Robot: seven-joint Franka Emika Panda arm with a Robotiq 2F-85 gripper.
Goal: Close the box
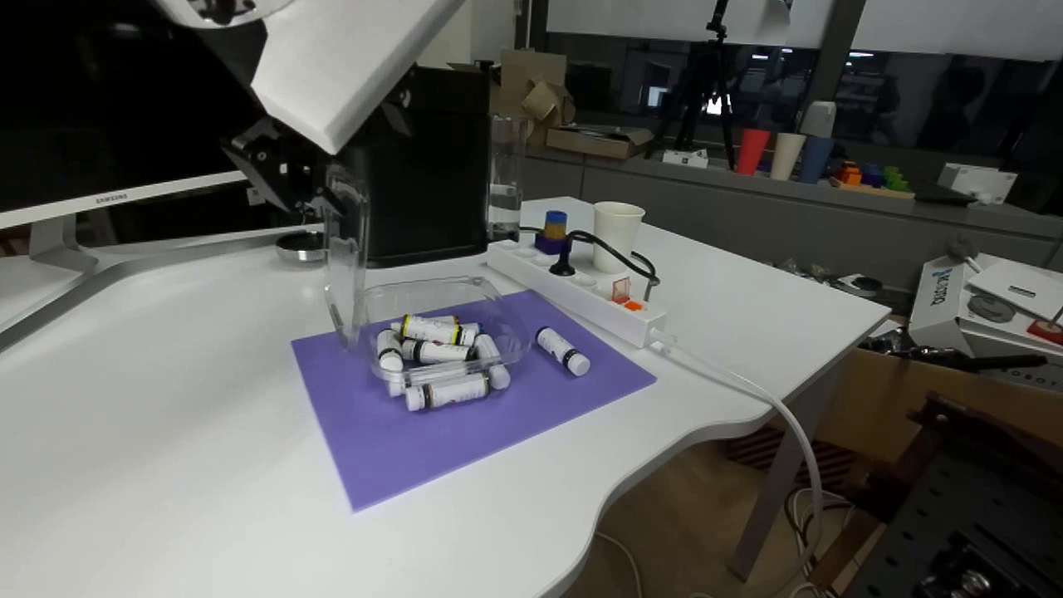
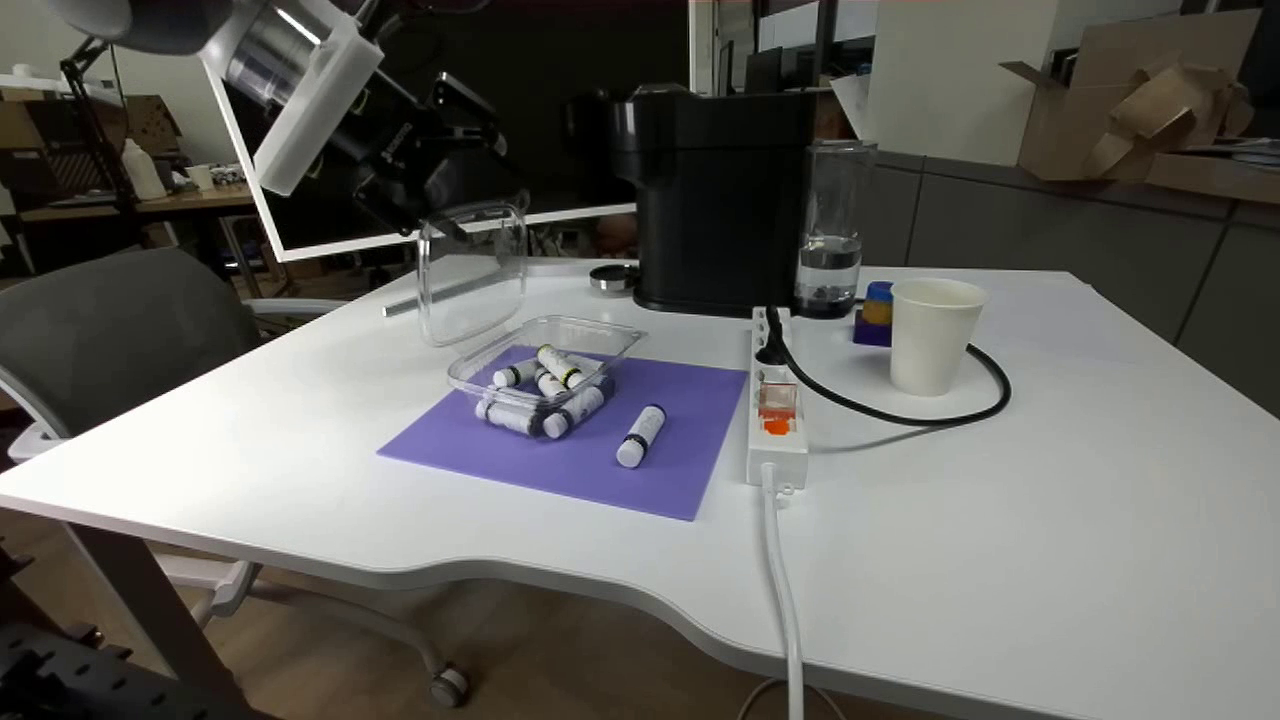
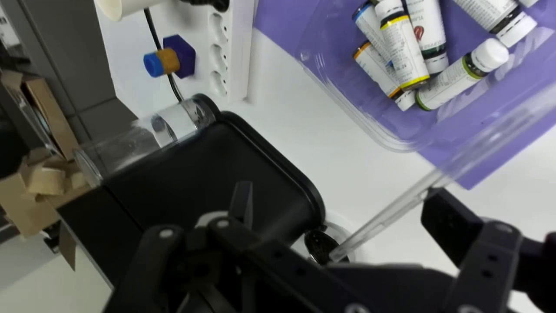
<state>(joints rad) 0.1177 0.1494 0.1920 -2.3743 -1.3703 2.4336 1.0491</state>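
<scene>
Box [image 1: 432, 297] sits open, partly on the purple mat [image 1: 415, 457], set back from the curved edge of the desk [image 1: 208, 465], small bottles [image 3: 404, 50] inside; one loose bottle [image 1: 563, 350] lies on the mat nearer that edge. The lid [image 2: 470, 278] stands upright. I hold my gripper [image 3: 339, 199] near its top, fingers [image 3: 451, 226] parted, grasping nothing; whether either touches it, I can't tell.

My wrist view crops box [image 3: 367, 124] and cup [image 3: 124, 6]; in both exterior views bottle labels [image 1: 455, 390] are too small to read.
</scene>
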